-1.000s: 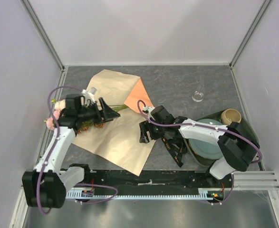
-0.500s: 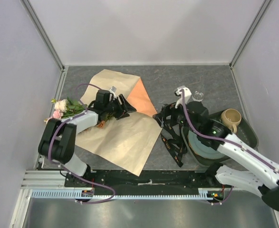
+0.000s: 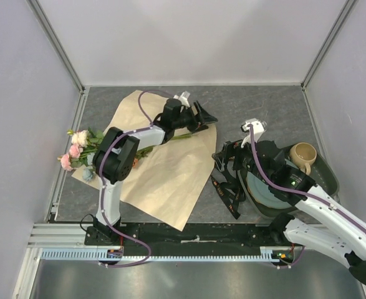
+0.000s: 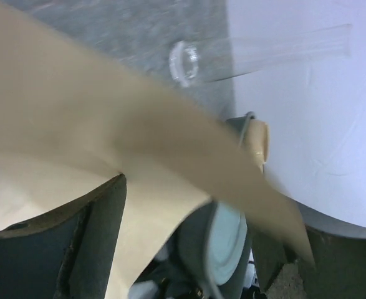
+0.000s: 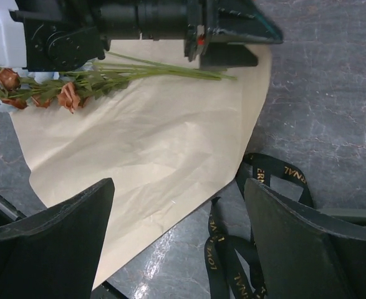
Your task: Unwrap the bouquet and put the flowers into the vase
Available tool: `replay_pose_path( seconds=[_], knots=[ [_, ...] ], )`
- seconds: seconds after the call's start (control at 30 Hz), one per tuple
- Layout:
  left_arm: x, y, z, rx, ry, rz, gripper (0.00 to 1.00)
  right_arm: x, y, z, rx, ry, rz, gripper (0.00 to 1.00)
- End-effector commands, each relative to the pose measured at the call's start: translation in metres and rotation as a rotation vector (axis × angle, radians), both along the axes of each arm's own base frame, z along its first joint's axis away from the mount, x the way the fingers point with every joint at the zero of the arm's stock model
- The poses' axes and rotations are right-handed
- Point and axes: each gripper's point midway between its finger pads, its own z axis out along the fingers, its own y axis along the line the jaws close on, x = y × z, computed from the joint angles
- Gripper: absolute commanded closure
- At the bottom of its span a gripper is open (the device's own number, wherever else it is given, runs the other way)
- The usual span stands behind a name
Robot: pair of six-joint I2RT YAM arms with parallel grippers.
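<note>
The bouquet is undone. Its tan paper (image 3: 164,174) lies spread out, and the flowers (image 3: 77,149) rest on its left part, blooms at the left edge, green stems (image 3: 170,137) pointing right. My left gripper (image 3: 206,118) hovers open at the paper's far right corner. In the left wrist view, a blurred flap of paper (image 4: 170,124) crosses between its spread fingers (image 4: 89,243). Beyond that flap stands the clear vase (image 4: 184,62); in the top view my right wrist hides it. My right gripper (image 5: 179,187) is open over the paper's edge (image 5: 151,143) and the ribbon.
The black ribbon (image 3: 226,193) with gold lettering lies loose on the grey table right of the paper. A dark green tray (image 3: 329,180) at the right holds a pale blue plate (image 3: 264,193) and a beige mug (image 3: 303,152). Walls close in at the left, back and right.
My left gripper swept right from the flower stems to the paper's far corner, and the orange folded flap is now turned over but still raised. My right gripper drew back right over the ribbon and opened wider.
</note>
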Motion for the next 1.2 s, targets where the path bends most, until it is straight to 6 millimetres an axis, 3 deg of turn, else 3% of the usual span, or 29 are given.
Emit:
replay_pose_path(
  seconds=[0.0, 0.07, 0.1, 0.13, 0.2, 0.23, 0.33, 0.43, 0.47, 0.5, 0.53, 0.57, 0.63, 0.67, 0.73, 0.77, 0.8, 0.83, 0.87, 0.9, 1.03, 1.07, 1.17],
  knots=[
    [0.017, -0.042, 0.021, -0.106, -0.026, -0.041, 0.19, 0.001, -0.013, 0.005, 0.003, -0.023, -0.054, 0.07],
    [0.016, -0.056, 0.015, -0.140, 0.000, -0.088, 0.18, 0.000, -0.015, 0.008, 0.007, -0.028, -0.063, 0.07],
    [0.022, -0.064, 0.027, -0.181, -0.013, -0.102, 0.18, -0.001, -0.016, 0.009, 0.009, -0.029, -0.064, 0.07],
    [0.022, -0.071, 0.005, -0.175, 0.025, -0.122, 0.16, -0.001, -0.018, 0.011, 0.014, -0.035, -0.071, 0.07],
    [0.024, -0.084, 0.006, -0.195, 0.056, -0.177, 0.14, -0.002, -0.020, 0.014, 0.020, -0.041, -0.076, 0.07],
    [0.021, -0.087, -0.008, -0.186, 0.091, -0.205, 0.14, -0.002, -0.022, 0.016, 0.017, -0.045, -0.083, 0.07],
    [0.023, -0.087, -0.020, -0.104, 0.169, -0.208, 0.19, -0.003, -0.028, 0.019, 0.006, -0.050, -0.098, 0.07],
    [0.019, -0.078, -0.009, -0.028, 0.150, -0.230, 0.19, -0.004, -0.033, 0.021, 0.001, -0.059, -0.110, 0.07],
    [0.018, -0.073, 0.015, -0.013, 0.079, -0.242, 0.19, -0.004, -0.035, 0.020, -0.007, -0.061, -0.117, 0.07],
    [0.016, -0.065, 0.026, 0.004, 0.051, -0.240, 0.19, -0.003, -0.035, 0.020, -0.011, -0.063, -0.119, 0.07],
    [0.012, -0.054, 0.024, 0.065, 0.071, -0.215, 0.19, -0.003, -0.036, 0.020, -0.014, -0.064, -0.123, 0.07],
    [0.004, -0.039, 0.047, 0.108, -0.004, -0.210, 0.19, -0.002, -0.035, 0.022, -0.014, -0.069, -0.122, 0.07],
    [0.006, -0.010, 0.053, 0.207, -0.041, -0.116, 0.19, 0.000, -0.032, 0.020, -0.020, -0.065, -0.117, 0.07],
    [-0.006, 0.011, 0.067, 0.236, -0.072, -0.078, 0.19, 0.001, -0.030, 0.020, -0.018, -0.063, -0.111, 0.07],
    [0.000, 0.053, 0.068, 0.295, -0.060, 0.074, 0.16, 0.003, -0.025, 0.017, -0.015, -0.059, -0.098, 0.07],
    [-0.011, 0.074, 0.046, 0.315, 0.025, 0.134, 0.16, 0.003, -0.023, 0.016, -0.010, -0.055, -0.090, 0.07],
    [-0.009, 0.102, 0.068, 0.289, 0.014, 0.223, 0.15, 0.003, -0.019, 0.013, -0.012, -0.047, -0.077, 0.07],
    [-0.008, 0.120, 0.066, 0.282, 0.035, 0.291, 0.15, 0.004, -0.017, 0.013, -0.007, -0.047, -0.070, 0.07],
    [-0.015, 0.135, 0.051, 0.256, 0.099, 0.348, 0.15, 0.004, -0.015, 0.013, -0.006, -0.045, -0.065, 0.07],
    [-0.012, 0.159, 0.068, 0.212, 0.082, 0.421, 0.16, 0.004, -0.013, 0.012, -0.007, -0.041, -0.057, 0.07],
    [-0.009, 0.212, 0.062, 0.035, 0.207, 0.683, 0.32, 0.005, -0.012, 0.012, -0.008, -0.043, -0.055, 0.07],
    [-0.012, 0.222, 0.050, 0.023, 0.262, 0.727, 0.35, 0.005, -0.012, 0.012, -0.005, -0.043, -0.054, 0.07],
    [-0.006, 0.247, 0.035, -0.048, 0.378, 0.854, 0.34, 0.002, -0.012, 0.014, 0.007, -0.044, -0.052, 0.07]
  ],
)
